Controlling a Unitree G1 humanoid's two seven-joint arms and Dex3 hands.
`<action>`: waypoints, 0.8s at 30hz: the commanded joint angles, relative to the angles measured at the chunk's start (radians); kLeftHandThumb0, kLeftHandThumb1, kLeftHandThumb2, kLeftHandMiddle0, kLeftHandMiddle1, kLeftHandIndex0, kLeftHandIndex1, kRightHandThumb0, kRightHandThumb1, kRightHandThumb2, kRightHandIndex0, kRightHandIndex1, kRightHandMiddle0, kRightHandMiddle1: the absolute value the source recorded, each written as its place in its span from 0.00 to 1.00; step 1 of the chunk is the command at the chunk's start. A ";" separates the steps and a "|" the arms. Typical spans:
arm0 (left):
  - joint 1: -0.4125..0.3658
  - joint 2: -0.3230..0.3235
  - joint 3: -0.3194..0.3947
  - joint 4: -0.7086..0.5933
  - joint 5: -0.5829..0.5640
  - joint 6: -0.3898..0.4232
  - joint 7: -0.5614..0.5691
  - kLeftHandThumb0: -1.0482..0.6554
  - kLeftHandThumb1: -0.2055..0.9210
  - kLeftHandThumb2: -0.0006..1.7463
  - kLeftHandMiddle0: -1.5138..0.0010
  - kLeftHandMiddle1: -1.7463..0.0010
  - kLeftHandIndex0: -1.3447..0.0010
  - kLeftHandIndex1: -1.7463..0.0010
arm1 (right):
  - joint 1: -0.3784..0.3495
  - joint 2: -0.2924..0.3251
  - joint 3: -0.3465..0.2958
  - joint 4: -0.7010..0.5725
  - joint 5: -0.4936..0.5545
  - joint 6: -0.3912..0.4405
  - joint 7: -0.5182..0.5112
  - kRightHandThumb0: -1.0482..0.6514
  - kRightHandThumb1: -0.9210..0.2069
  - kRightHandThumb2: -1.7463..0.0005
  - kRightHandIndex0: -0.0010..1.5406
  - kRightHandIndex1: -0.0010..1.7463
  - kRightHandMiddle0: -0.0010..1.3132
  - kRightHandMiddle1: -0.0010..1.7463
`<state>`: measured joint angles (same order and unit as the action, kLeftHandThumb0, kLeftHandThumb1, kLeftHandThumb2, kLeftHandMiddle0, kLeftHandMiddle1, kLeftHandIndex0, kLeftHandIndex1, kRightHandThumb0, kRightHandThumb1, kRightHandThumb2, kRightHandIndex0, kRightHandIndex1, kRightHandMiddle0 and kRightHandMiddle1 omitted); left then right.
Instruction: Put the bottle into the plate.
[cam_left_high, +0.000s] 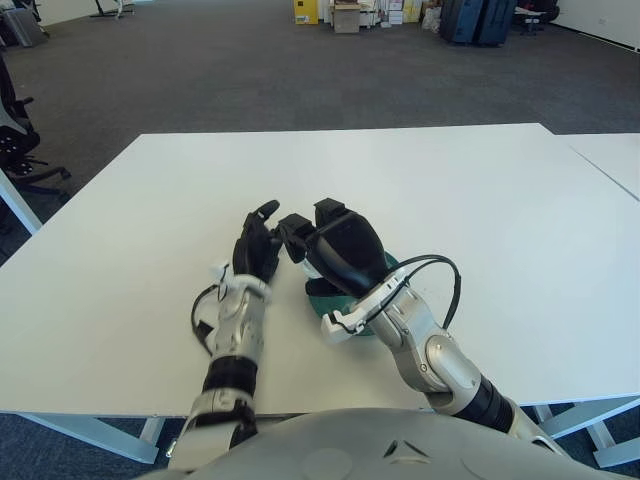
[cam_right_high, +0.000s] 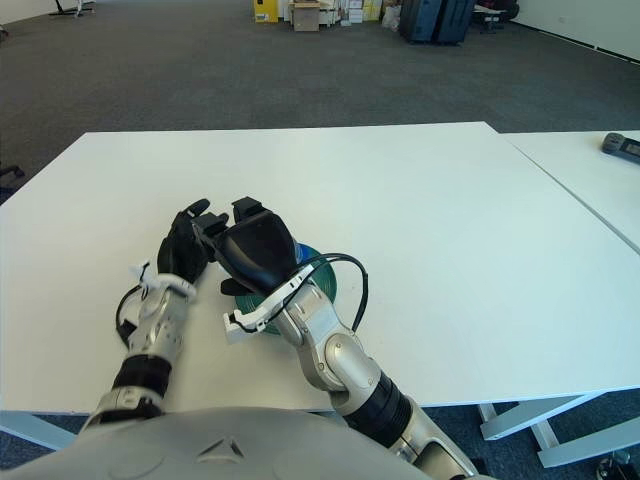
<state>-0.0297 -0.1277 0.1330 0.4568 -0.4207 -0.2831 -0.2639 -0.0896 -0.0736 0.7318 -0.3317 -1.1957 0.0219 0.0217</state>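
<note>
A clear bottle with a blue end shows partly under my right hand. The dark green plate (cam_left_high: 392, 268) lies on the white table (cam_left_high: 480, 200) near its front, mostly hidden under my right hand (cam_left_high: 312, 226). That hand hovers over the plate's left part, black palm down, with its fingers (cam_right_high: 212, 226) curled around the bottle. My left hand (cam_left_high: 256, 245) shows just left of it, fingers extended forward and holding nothing. The fingertips of the two hands are almost touching.
Another white table (cam_left_high: 610, 160) adjoins on the right, with a dark object (cam_right_high: 622, 146) on it. An office chair (cam_left_high: 15, 140) stands off the table's left edge. Boxes and cases line the far wall across the grey carpet.
</note>
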 joint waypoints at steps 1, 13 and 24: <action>-0.002 -0.084 -0.044 -0.006 0.045 0.014 0.046 0.22 1.00 0.64 0.82 0.68 0.90 0.35 | -0.005 0.025 0.000 -0.027 0.016 -0.002 0.009 0.62 0.77 0.07 0.53 1.00 0.44 1.00; 0.026 -0.104 -0.053 -0.072 -0.029 0.085 0.067 0.23 1.00 0.65 0.82 0.69 0.92 0.34 | 0.015 0.032 -0.005 -0.004 0.043 0.000 0.036 0.62 0.75 0.09 0.51 0.99 0.42 1.00; 0.042 -0.100 -0.050 -0.091 -0.106 0.123 0.055 0.25 1.00 0.65 0.84 0.69 0.94 0.34 | 0.013 0.031 -0.004 0.052 -0.014 0.014 -0.043 0.62 0.79 0.06 0.54 0.99 0.45 1.00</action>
<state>-0.0015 -0.1266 0.0864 0.3658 -0.5117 -0.1726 -0.2066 -0.0577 -0.0490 0.7413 -0.2880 -1.1836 0.0236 0.0240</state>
